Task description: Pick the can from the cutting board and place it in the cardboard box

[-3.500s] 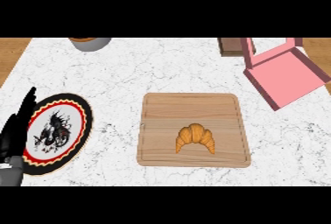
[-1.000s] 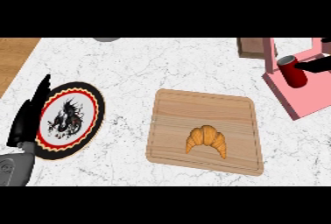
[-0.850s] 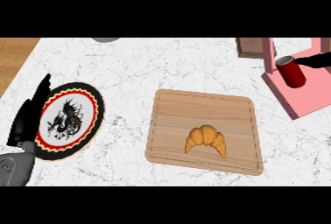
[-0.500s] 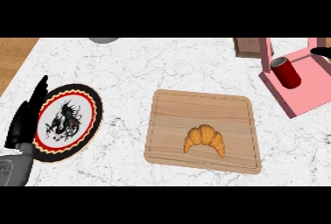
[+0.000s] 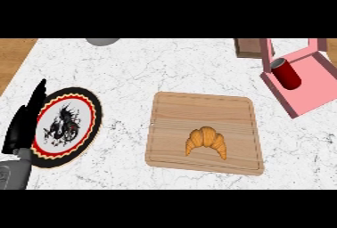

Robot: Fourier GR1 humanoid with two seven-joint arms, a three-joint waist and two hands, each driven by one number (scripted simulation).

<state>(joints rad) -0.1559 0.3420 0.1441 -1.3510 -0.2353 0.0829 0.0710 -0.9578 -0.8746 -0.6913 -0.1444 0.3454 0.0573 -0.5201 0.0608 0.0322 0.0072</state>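
Head view: can [image 5: 286,74] leans, top end up, in the pink box [image 5: 313,89], off the cutting board [image 5: 197,111], which holds 1 croissant [image 5: 207,142]. Left hand [image 5: 23,122] rests at the left edge, fingers straight, empty. Right hand out of view. Risk: the can may roll if the box is bumped.

Left hand [image 5: 23,124] resting, fingers [image 5: 34,99] apparently straight, upward.

The cutting board [image 5: 204,109] lies mid-bench [image 5: 132,75], with a croissant [image 5: 207,141] on its near half. Left of it, apart, sits a plate [image 5: 69,127]. The left hand [image 5: 23,122] shows at the plate's left side. Behind and right of the board stands the box [image 5: 316,87], the can [image 5: 285,72] leaning inside it. A block [image 5: 248,47] sits at the box's far left corner. A round thing [image 5: 103,41] shows at the far edge.
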